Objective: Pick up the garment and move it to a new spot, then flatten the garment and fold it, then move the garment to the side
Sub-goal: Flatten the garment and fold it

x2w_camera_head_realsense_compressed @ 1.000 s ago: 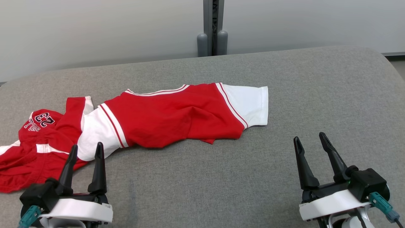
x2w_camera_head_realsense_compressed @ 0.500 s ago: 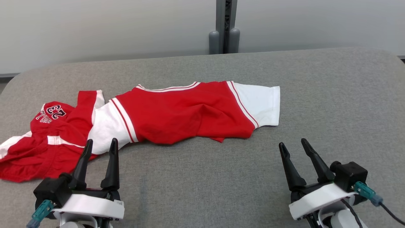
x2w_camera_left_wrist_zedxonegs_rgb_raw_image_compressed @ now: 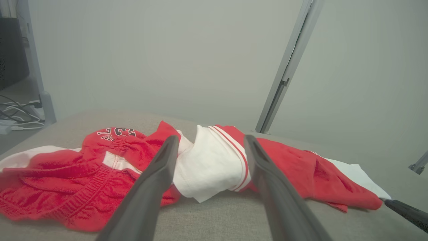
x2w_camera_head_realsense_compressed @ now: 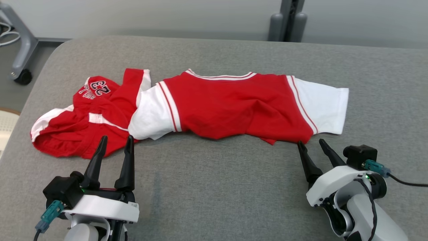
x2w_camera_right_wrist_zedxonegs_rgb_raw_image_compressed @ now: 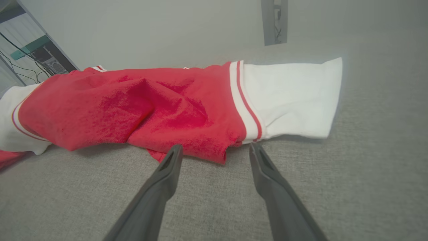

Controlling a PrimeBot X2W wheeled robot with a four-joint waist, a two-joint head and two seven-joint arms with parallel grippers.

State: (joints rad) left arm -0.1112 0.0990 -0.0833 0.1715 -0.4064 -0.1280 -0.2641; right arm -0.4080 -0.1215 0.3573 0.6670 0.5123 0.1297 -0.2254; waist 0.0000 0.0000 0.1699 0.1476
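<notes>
A red and white garment (x2w_camera_head_realsense_compressed: 227, 103) lies crumpled lengthwise across the grey padded table (x2w_camera_head_realsense_compressed: 214, 187), with a bunched red part bearing the number 23 at its left end and a white sleeve at its right end. My left gripper (x2w_camera_head_realsense_compressed: 115, 140) stands open just before the garment's (x2w_camera_left_wrist_zedxonegs_rgb_raw_image_compressed: 214, 164) left part, its fingertips at the near edge of the cloth. My right gripper (x2w_camera_head_realsense_compressed: 312, 143) is open too, its tips just short of the garment's (x2w_camera_right_wrist_zedxonegs_rgb_raw_image_compressed: 187, 107) near right hem. In the right wrist view, nothing is between the fingers (x2w_camera_right_wrist_zedxonegs_rgb_raw_image_compressed: 167, 174).
A grey post (x2w_camera_head_realsense_compressed: 289, 20) stands behind the table against the pale wall. A wheeled grey stand leg (x2w_camera_head_realsense_compressed: 20, 50) with cables sits on the floor at the far left. The table's left edge (x2w_camera_head_realsense_compressed: 30, 100) runs close to the garment's left end.
The head camera has swung left and down, so the whole scene shifted right. The open right gripper has come closer to the garment's near edge, turning in towards the hem.
</notes>
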